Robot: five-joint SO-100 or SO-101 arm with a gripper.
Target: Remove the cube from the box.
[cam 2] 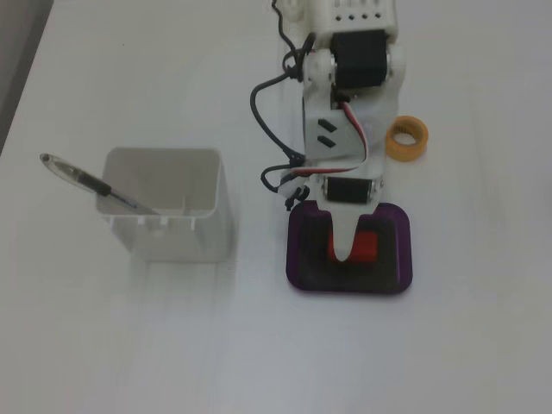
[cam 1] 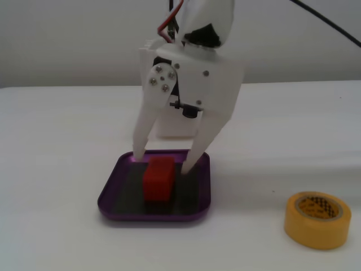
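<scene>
The red cube stands on the dark floor of the purple box. My white gripper reaches down into the box with its jaws spread, one fingertip on each side of the cube's back half. Small gaps show between the fingertips and the cube, so it is open around the cube. In the other fixed view, seen from above, the gripper covers most of the cube, which shows on both sides of one finger, more on the right. The box lies under it.
A yellow tape roll lies right of the box; from above it sits beside the arm. A tall white container with a pen leaning in it stands left of the box.
</scene>
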